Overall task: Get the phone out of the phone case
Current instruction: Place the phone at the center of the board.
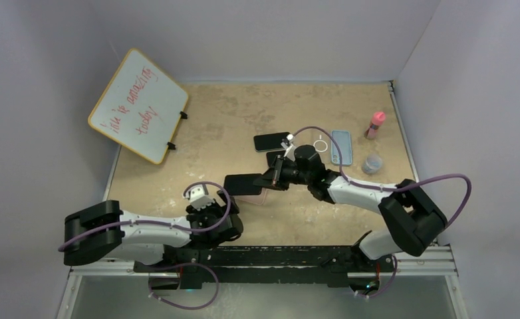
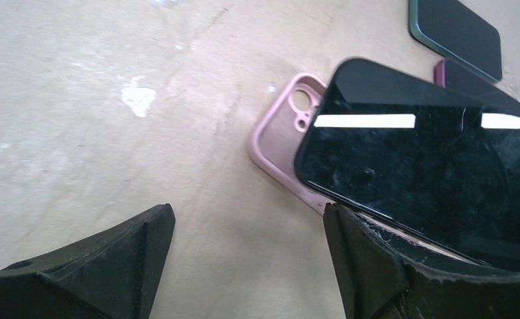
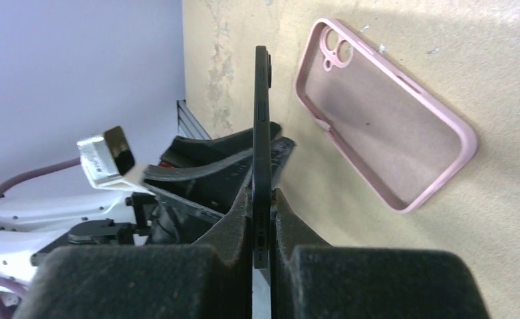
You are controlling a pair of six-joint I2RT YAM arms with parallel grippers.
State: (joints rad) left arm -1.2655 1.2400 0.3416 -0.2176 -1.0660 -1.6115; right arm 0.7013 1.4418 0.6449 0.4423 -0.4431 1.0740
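My R claw (image 3: 262, 199) pinches phone (image 3: 262, 113) edge-on to clear pink case (image 3: 384, 126), empty on bench (image 3: 503, 252) at frame right; L claw (image 2: 247, 216) wide, holding nothing.

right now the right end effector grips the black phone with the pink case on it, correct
No: the right end effector does grip the black phone, but the pink case lies empty on the table, as the right wrist view shows.
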